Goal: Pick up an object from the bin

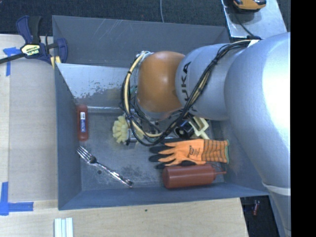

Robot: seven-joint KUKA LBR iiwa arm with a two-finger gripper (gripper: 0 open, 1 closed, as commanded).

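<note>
Pale yellow and crumpled, a small lumpy thing (120, 129) lies on the floor of the bin (66, 147), left of centre. It is the thing nearest the hand (131, 137), whose lower end shows just beside the thing's right edge, beneath the wrist. Whether the two touch cannot be told. Whether the hand is apart or together cannot be told either, because the wrist's rounded orange cover (157, 82) and a bundle of yellow and black cables (129, 100) lie over it.

Left of the lumpy thing, and apart from it, a small red-brown bottle (82, 123) with a pale label lies lengthwise close to the bin's left wall. Below both, a metal fork (103, 167) lies on a diagonal, with its tines toward the upper left and its handle toward the lower right.

Right of the lumpy thing, an orange glove (192, 152) with black fingertips lies flat. Its fingertips point left and its striped cuff points right. Just below the glove, a dark red bottle (190, 177) lies on its side along the near wall. Above the glove, a pale yellow plastic piece (200, 126) is partly covered by the arm, and its kind cannot be told.

The grey arm (237, 83) enters from the right and covers the right part of the bin.
</note>
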